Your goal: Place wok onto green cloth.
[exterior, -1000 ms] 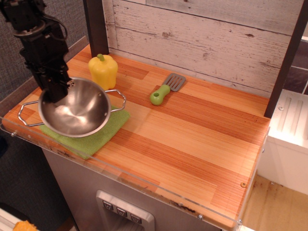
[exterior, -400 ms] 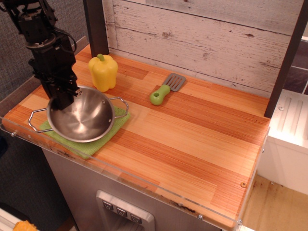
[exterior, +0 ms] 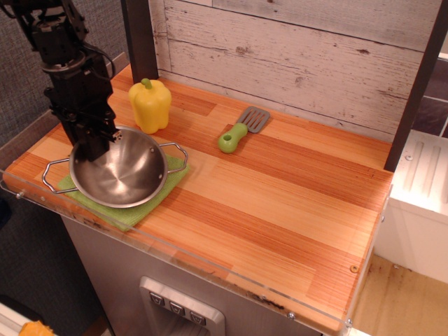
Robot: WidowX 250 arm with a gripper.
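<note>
The shiny steel wok [exterior: 122, 178] with two wire loop handles is held tilted over the light-green cloth [exterior: 133, 210] at the front left corner of the wooden counter. The cloth shows only around the wok's front and right sides. My black gripper [exterior: 93, 145] comes down from above at the wok's back-left rim. Its fingers look closed on that rim, one inside the bowl and one outside.
A yellow pepper [exterior: 150, 104] stands just behind the wok. A green-handled spatula [exterior: 241, 131] lies in the middle back. A clear acrylic lip [exterior: 210, 262] runs along the counter's front edge. A dark post [exterior: 140, 35] and a plank wall stand behind.
The wok came down from a tilted, raised position and moved slightly right over the cloth. It is still tilted. The arm has hardly moved in the last half second.
</note>
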